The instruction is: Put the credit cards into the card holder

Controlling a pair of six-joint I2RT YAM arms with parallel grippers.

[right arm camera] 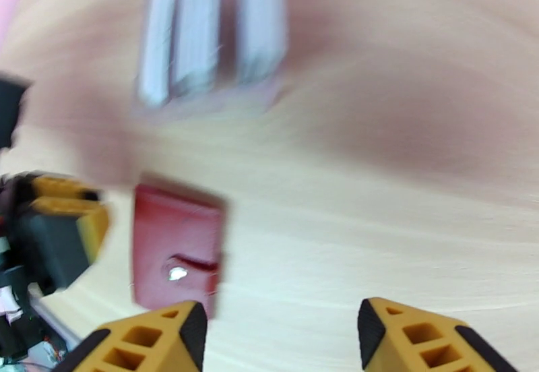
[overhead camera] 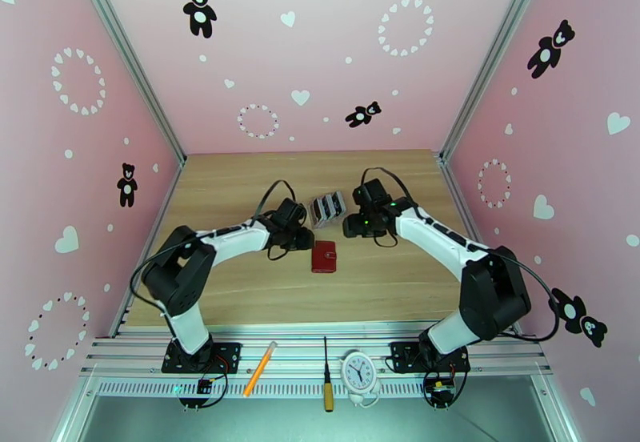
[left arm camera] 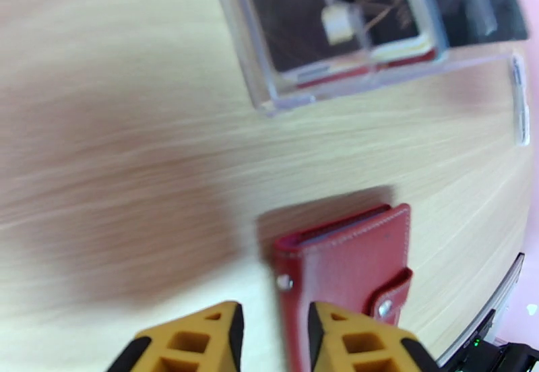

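Pink walls [overhead camera: 320,51] printed with black teddy bears and white hearts close in three sides of a pale wooden bench [overhead camera: 232,187]. Along its near edge runs an aluminium rail [overhead camera: 136,351] that carries both arm bases.

The left arm [overhead camera: 232,237] and the right arm [overhead camera: 436,235], white with black joints, reach inward toward the middle of the bench and nearly face each other. Between their tips, a little farther back, stands a clear slotted stand [overhead camera: 328,207]. The left wrist camera cuts off its top and far side, and the right wrist camera shows it as a smear.

The credit cards [left arm camera: 283,23] stand upright in its slots. One face is dark brown with a gold mark; the others are too blurred or cropped to count or to tell their colours.

The card holder [overhead camera: 324,257], a dark-red wallet, lies flat and closed on the bench in front of the stand, between the two arms, its snap tab [left arm camera: 392,294] across the front. The left jaws hang just over one edge of it, with a narrow gap between the yellow fingertips [left arm camera: 209,333], clamping nothing; part of the wallet is hidden behind them. The right jaws stand wide and empty over bare wood beside the wallet.

On the rail lie a small white clock [overhead camera: 358,373], a screwdriver [overhead camera: 326,378] and an orange stick [overhead camera: 261,369].
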